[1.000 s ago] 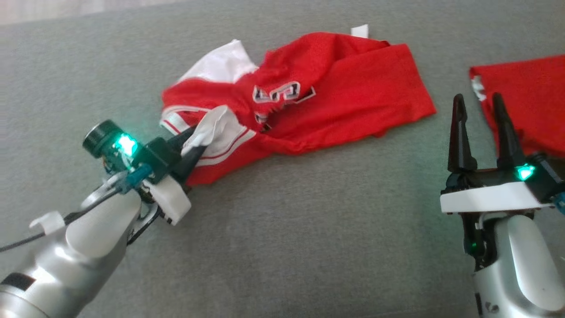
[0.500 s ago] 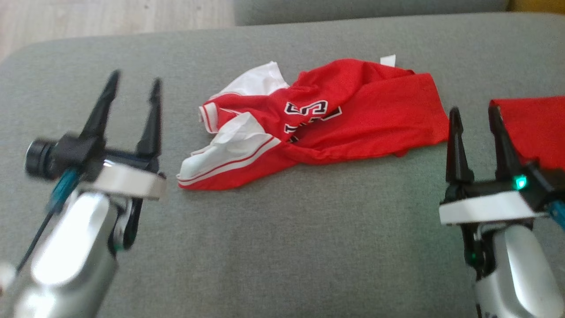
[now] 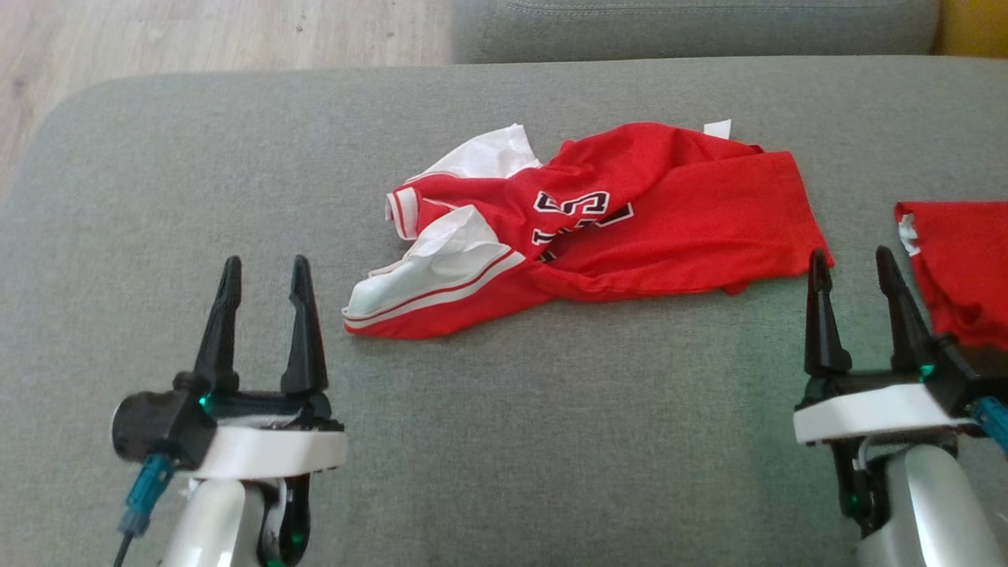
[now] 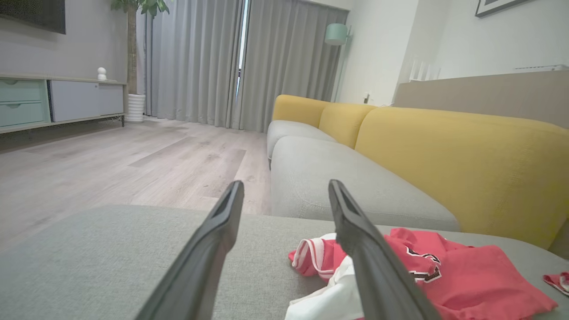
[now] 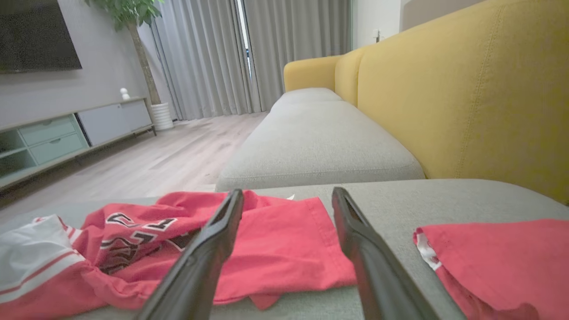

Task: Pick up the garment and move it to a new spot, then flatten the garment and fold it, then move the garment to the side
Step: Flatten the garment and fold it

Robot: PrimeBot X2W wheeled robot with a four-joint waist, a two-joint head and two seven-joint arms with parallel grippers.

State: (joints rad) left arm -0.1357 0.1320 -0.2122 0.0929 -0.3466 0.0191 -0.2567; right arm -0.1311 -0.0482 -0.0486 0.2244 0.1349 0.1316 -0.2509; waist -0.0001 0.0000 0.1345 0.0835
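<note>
The red jersey [image 3: 598, 228] lies crumpled and free near the middle of the grey seat cushion [image 3: 504, 441], a little toward 12 o'clock in the head view. Its white-trimmed end is turned to 9 o'clock and its plain red hem to 3 o'clock, with black-and-white numerals on a fold at its centre.

The left end effector [image 3: 265, 264] sits at 7 o'clock in that view. Its two dark fingers are spread wide, point to 12 o'clock, hold no cloth and stand apart from the jersey, whose white corner lies near them at 4 o'clock from the tips. The right end effector [image 3: 851, 253] sits at 4 o'clock, also spread wide and holding no cloth. Its inner fingertip lines up with the jersey's hem corner in the head view, and I cannot tell whether it touches the fabric.

A second red garment [image 3: 957, 260] lies at 3 o'clock on the same cushion, with a strip of bare grey between it and the jersey. The right end effector's outer finger stands just beside its near edge.

Beyond the cushion at 12 o'clock is another grey sofa seat [image 3: 693, 27], backed by a yellow backrest [image 4: 444, 151]. Pale wooden floor [image 3: 197, 35] shows at 11 o'clock. Further off in the left wrist view are grey curtains [image 4: 200, 58], a potted plant [image 4: 133, 9], a low cabinet [image 4: 58, 100] with drawers and a pale green lamp [image 4: 335, 33]
</note>
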